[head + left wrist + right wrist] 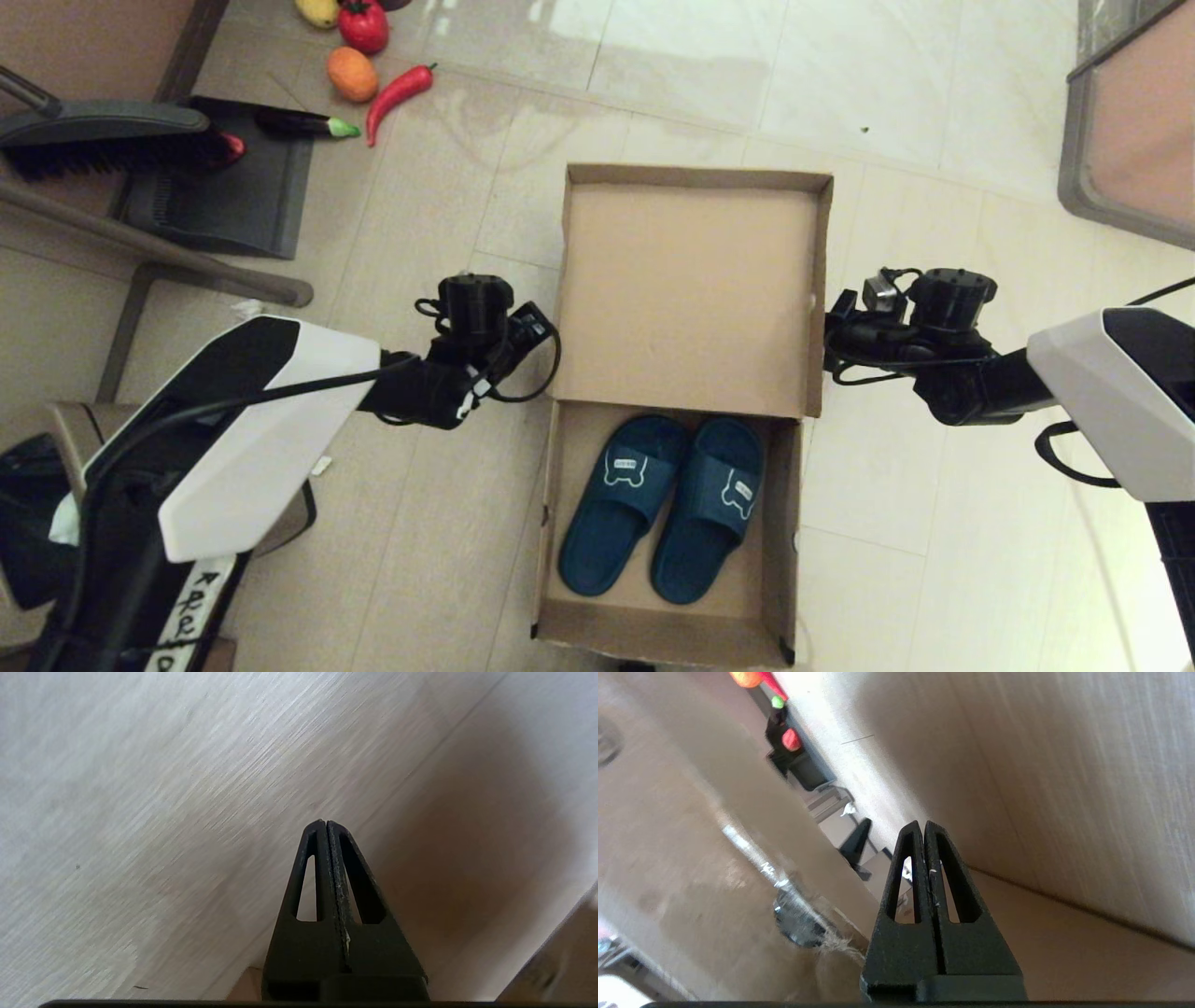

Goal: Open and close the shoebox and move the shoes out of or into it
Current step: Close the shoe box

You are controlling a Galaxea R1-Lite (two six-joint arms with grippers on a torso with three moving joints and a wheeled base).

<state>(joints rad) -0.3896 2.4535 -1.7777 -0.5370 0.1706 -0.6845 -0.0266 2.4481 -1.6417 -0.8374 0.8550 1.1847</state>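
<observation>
The brown cardboard shoebox (780, 523) lies open on the floor in the head view. Its lid flap (691, 289) lies folded back open on the far side. Two navy slippers lie side by side inside the near half, one (621, 504) on the left and one (714, 509) on the right, each with a white outline on its strap. My left gripper (540, 329) is shut and empty beside the lid's left edge, over bare floor (322, 822). My right gripper (836, 322) is shut and empty at the lid's right edge, close to cardboard (691, 858) with a dark tape patch (798, 921).
Toy vegetables lie at the back left: a tomato (362, 23), an orange (352, 73), a chili (400, 89) and an eggplant (299, 123). A dustpan (224, 187) and brush (103, 140) sit beside them. A furniture edge (1083, 140) stands at the back right.
</observation>
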